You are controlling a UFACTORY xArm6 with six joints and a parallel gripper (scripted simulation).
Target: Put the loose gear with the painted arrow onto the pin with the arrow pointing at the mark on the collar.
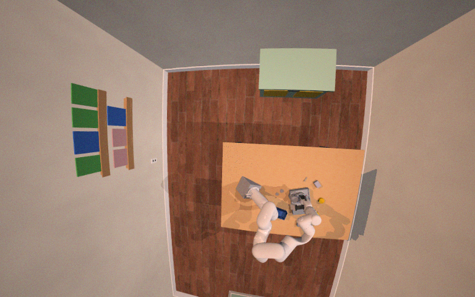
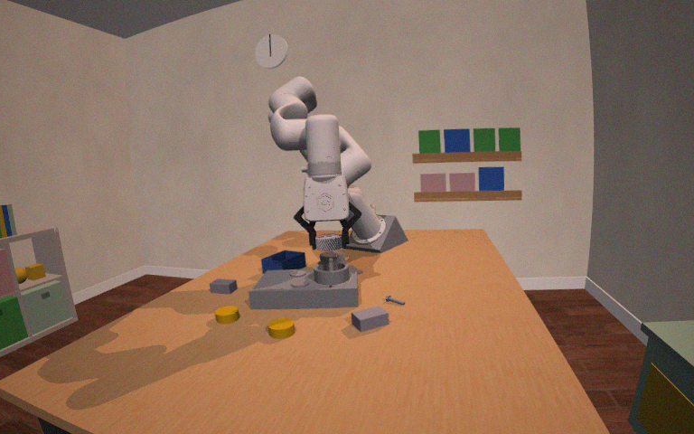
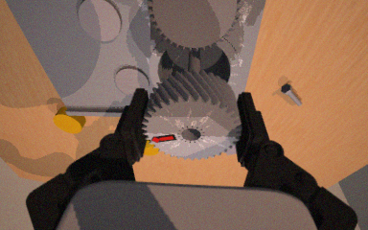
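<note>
My gripper (image 3: 192,104) is shut on the grey gear (image 3: 192,117) and holds it by its toothed rim. The gear's red painted arrow (image 3: 164,139) points toward my left finger in the wrist view. In the exterior view the gear (image 2: 329,241) hangs a little above the pin and collar (image 2: 332,267) on the grey timing case (image 2: 304,290). In the wrist view the case (image 3: 139,53) lies below and ahead of the gear, with another gear on it. The pin is mostly hidden behind the held gear. I cannot see the mark on the collar.
A blue bin (image 2: 284,260) stands behind the case. Two yellow discs (image 2: 227,314) (image 2: 281,327), two grey blocks (image 2: 370,318) (image 2: 222,286) and a small bolt (image 2: 395,299) lie around the case. The arm's base (image 2: 380,236) stands at the table's far end.
</note>
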